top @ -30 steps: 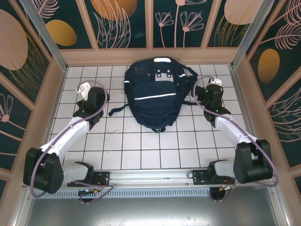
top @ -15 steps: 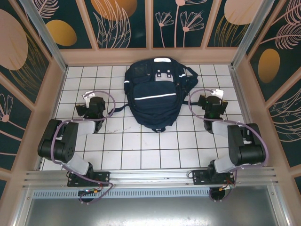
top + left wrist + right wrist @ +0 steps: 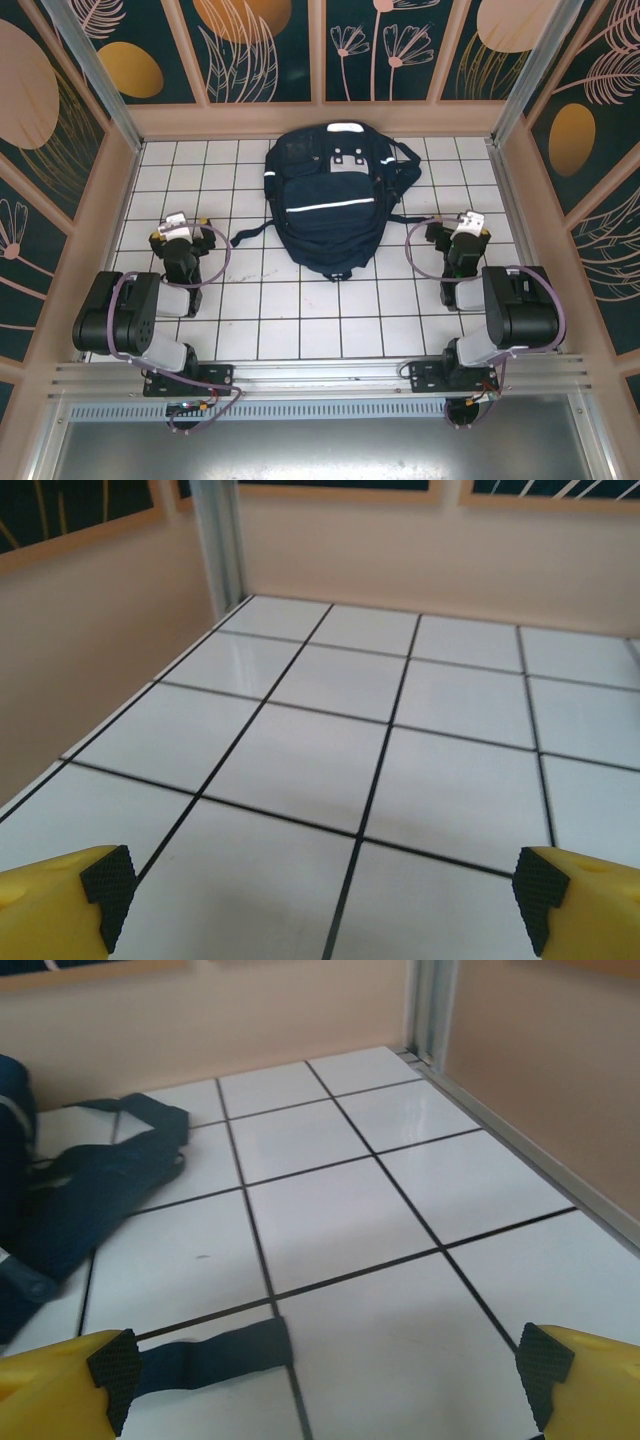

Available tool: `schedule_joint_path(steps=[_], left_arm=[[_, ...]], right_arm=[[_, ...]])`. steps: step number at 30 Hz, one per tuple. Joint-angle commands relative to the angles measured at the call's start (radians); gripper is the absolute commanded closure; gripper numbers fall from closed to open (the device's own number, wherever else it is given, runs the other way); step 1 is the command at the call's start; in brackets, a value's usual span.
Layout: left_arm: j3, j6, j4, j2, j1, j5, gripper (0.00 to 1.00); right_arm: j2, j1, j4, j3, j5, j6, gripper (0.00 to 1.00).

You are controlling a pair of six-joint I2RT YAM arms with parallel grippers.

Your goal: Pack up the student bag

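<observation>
One student bag (image 3: 330, 200) beyond the fingers (image 3: 50, 892)

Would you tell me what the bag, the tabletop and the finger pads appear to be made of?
Bag: likely woven fabric, matte navy; it sags and creases, with shiny white stripes. Tabletop: seemingly glossy white tile or laminate, reflecting light between dark grid lines. Pads: probably rubber, black with a knurled texture.

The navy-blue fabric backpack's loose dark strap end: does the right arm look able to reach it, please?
Probably yes: the dark strap end lies on the white tiled table just ahead of the open right pincer, with nothing between them.
</observation>
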Motion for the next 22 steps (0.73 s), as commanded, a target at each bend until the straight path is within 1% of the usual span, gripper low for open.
schedule_joint_path(steps=[1,2,3,5,6,7,22], left_arm=[[0.002,0.011,0.119,0.004,0.008,0.078,0.01],[0.001,0.012,0.122,0.006,0.008,0.078,0.02],[0.0,0.012,0.113,0.001,0.008,0.079,0.01],[0.0,0.012,0.118,0.002,0.008,0.079,0.01],[0.001,0.013,0.121,0.004,0.008,0.078,0.01],[0.0,0.012,0.121,0.004,0.009,0.078,0.01],[0.001,0.013,0.119,0.003,0.008,0.079,0.01]], right_arm=[[0.044,-0.006,0.228,-0.042,-0.079,-0.012,0.01],[0.06,-0.005,0.251,-0.038,-0.054,-0.004,0.01],[0.03,-0.012,0.139,-0.006,-0.057,0.018,0.01],[0.041,-0.022,0.169,-0.014,-0.087,0.013,0.01],[0.033,-0.025,0.148,-0.01,-0.091,0.015,0.01],[0.038,-0.026,0.167,-0.014,-0.09,0.013,0.01],[0.036,-0.015,0.155,-0.009,-0.079,0.007,0.01]])
